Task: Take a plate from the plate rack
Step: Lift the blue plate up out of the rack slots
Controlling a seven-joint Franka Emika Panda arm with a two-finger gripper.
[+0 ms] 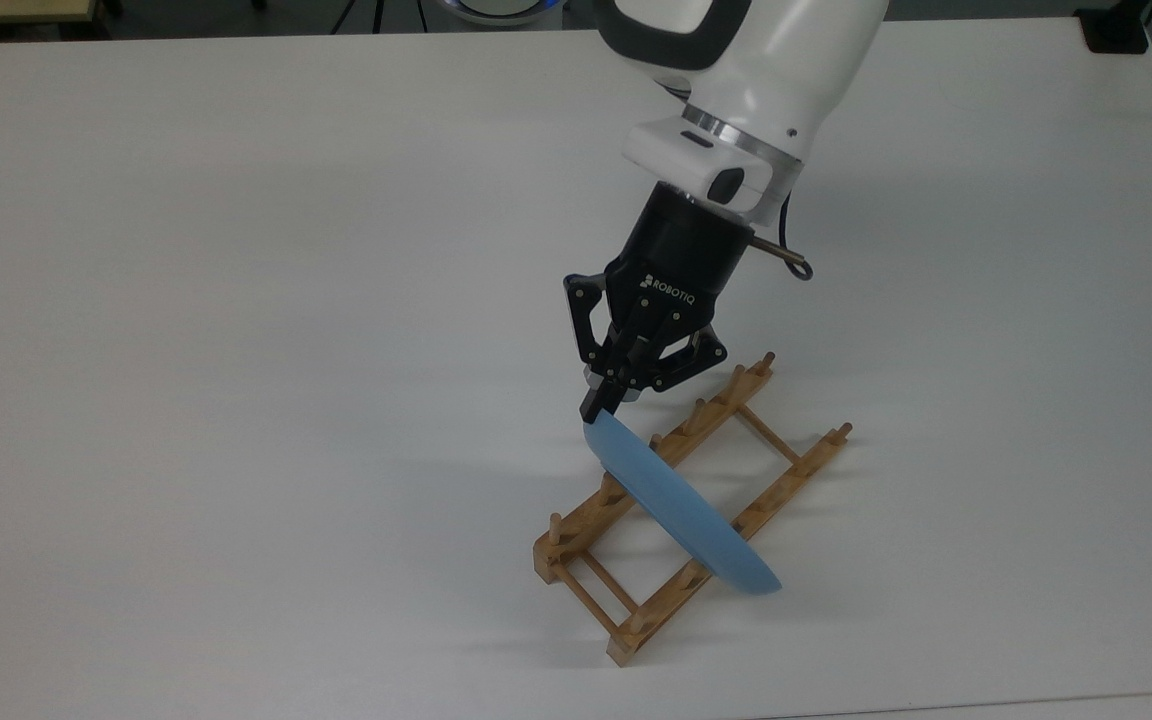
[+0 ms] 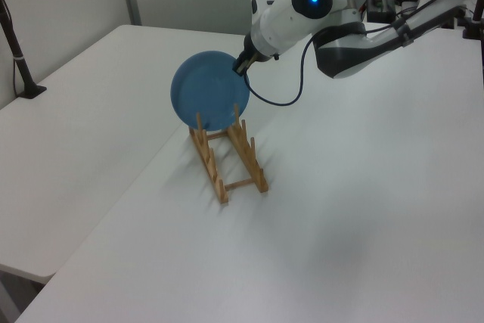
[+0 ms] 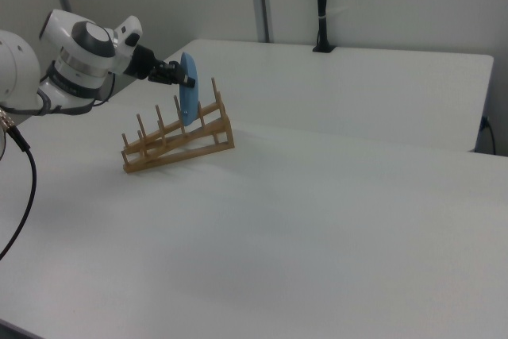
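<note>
Gripper [image 1: 604, 402]: fingers pinched on the light-blue plate's [image 1: 681, 508] upper rim | plate: on edge below the gripper, across the wooden plate rack [image 1: 636, 525], between its pegs | rack: on white table [image 1: 236, 350]

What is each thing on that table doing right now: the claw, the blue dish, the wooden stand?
gripper: shut on the upper rim of the plate.
plate: standing on edge between the pegs, tilted, held at its top rim, lower edge down among the rails.
plate rack: flat on the table, holding the one plate, the other slots free.
table: white, bearing the rack.
</note>
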